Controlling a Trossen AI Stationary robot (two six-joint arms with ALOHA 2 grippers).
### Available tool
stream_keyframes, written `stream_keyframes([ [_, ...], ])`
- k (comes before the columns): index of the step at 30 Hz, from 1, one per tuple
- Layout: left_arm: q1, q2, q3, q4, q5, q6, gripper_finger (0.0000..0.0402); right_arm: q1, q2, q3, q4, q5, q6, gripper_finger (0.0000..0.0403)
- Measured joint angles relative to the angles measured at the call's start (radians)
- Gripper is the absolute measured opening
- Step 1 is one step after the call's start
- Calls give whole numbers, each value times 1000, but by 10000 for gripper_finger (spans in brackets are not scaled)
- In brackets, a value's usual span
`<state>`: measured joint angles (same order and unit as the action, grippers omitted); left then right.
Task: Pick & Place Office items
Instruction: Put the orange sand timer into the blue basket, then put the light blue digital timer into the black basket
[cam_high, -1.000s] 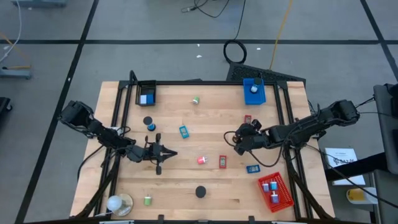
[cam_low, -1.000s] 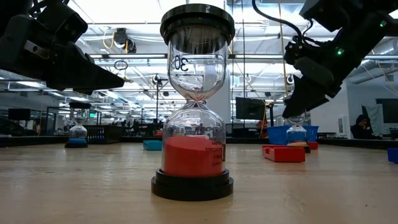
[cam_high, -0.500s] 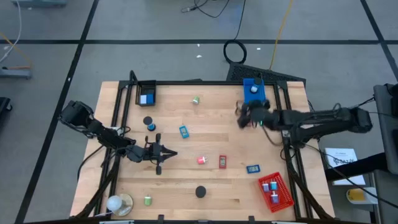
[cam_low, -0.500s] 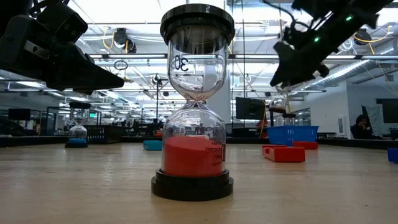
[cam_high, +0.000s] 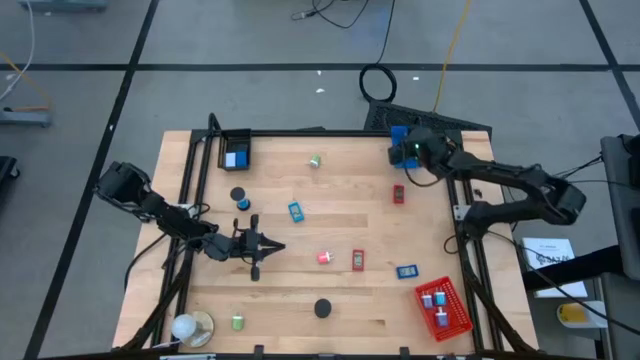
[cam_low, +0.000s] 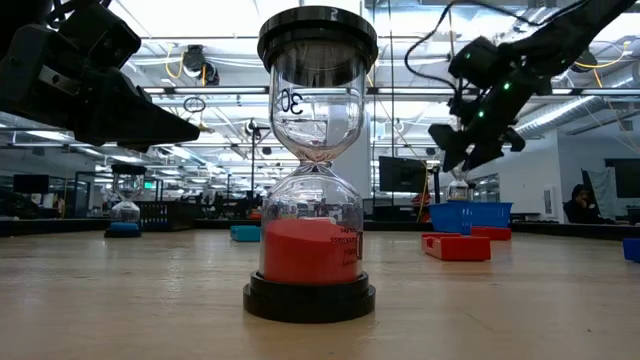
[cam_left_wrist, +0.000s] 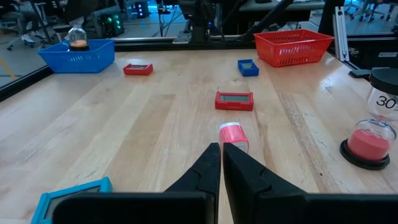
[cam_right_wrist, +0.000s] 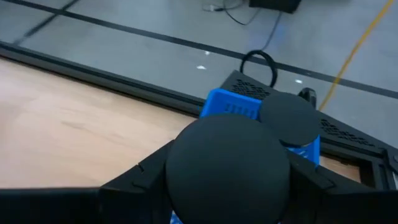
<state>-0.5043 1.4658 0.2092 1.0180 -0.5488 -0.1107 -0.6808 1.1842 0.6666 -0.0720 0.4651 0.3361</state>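
Note:
Small office items lie scattered on the wooden table: a green one (cam_high: 315, 160), a blue one (cam_high: 296, 211), a pink roll (cam_high: 324, 258), and red blocks (cam_high: 358, 260) (cam_high: 398, 193). A red-sand timer (cam_low: 310, 200) stands on its black base. My right gripper (cam_high: 405, 152) hangs over the blue tray (cam_high: 412, 133) at the far right, shut on a small black-capped sand timer (cam_right_wrist: 227, 158). A second black cap (cam_right_wrist: 289, 121) shows in that tray. My left gripper (cam_high: 275, 247) waits shut above the table's left middle, with the pink roll (cam_left_wrist: 233, 134) ahead of it. My right gripper pinches the small sand timer between its two fingers (cam_right_wrist: 140, 180), one on each side just under the round black top cap (cam_right_wrist: 227, 143). The fingers come at a slant, pointing more sideways than down. The timer hangs upright below them (cam_low: 458, 188), lifted clear above the blue tray.
A black tray (cam_high: 236, 152) holding a blue-white item sits far left, and a red tray (cam_high: 455, 318) with several items sits near right. A round white and tan object (cam_high: 190, 325) lies at the near left corner. A black disc (cam_high: 237, 195) and a blue block (cam_high: 406, 271) also lie on the wood.
My right gripper has travelled from the table's right middle toward the far edge, up and over the red block, and now stands over the blue tray with the small timer still in its fingers. My left arm and the items on the table have stayed put.

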Motion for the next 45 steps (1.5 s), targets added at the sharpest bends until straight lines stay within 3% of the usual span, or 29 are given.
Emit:
stream_keyframes([
  [20,0,0,0,0,0,2,26,-72,215,0,166,-50,3,198],
  [28,0,0,0,0,0,3,26,-79,221,0,168,-50,9,249],
  [38,1,0,0,3,0,-7,26,-63,123,0,146,-46,-42,279],
  [45,4,0,0,4,-2,-3,26,19,-61,0,66,-43,-42,227],
])
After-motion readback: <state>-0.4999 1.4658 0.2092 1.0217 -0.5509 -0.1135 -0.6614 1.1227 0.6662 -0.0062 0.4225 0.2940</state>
